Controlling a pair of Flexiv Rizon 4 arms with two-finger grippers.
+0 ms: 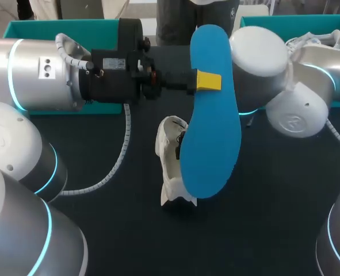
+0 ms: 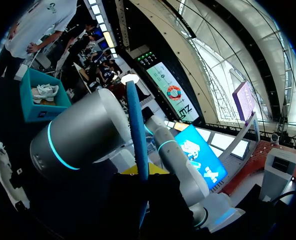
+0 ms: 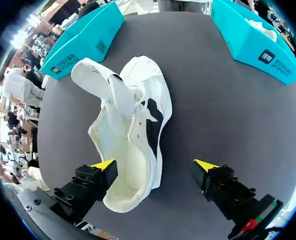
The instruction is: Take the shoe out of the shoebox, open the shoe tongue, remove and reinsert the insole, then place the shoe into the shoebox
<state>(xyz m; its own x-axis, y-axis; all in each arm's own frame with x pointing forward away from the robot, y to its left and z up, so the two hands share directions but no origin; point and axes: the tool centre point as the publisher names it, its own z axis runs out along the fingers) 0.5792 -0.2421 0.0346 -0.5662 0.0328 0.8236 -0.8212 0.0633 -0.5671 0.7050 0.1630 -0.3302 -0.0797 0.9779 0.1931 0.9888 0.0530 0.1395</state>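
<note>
Two teal shoeboxes stand at the far edge of the table in the head view. The left shoebox (image 1: pixel 60 26) is mostly behind my left arm (image 1: pixel 43 72). The right shoebox (image 1: pixel 296 23) has a second white shoe (image 1: pixel 314 39) lying in it. The left gripper (image 1: pixel 209 81) is clamped on the blue insole (image 1: pixel 211 132), which is held up off the table. One yellow tip lies flat on its smooth face, toward the narrower end. The insole is flat and foot-shaped, rounded at both ends. Under it the white shoe (image 1: pixel 171 164) sits on the dark matte table (image 1: pixel 262 207), outside both boxes and partly hidden by the insole. The right arm (image 1: pixel 296 103), with glossy white joints, comes in behind the insole; its gripper is mostly hidden here.

Left wrist view: the insole is seen edge-on, a thin blue strip rising from between the yellow tips, which press it from both sides. The grey barrel of the right arm, with a cyan ring, lies just beyond. The white shoe shows only in part, down on the table.

Right wrist view: the right gripper (image 3: pixel 155 166) has its fingers spread wide and holds nothing. The white shoe stands upright under it, heel end between the fingers, close to one tip and well apart from the other; contact cannot be judged. The tongue (image 3: pixel 95 75) is folded out toward the toe, the laces are loose and the cream lining is visible. There is a black patch on one side.
</note>
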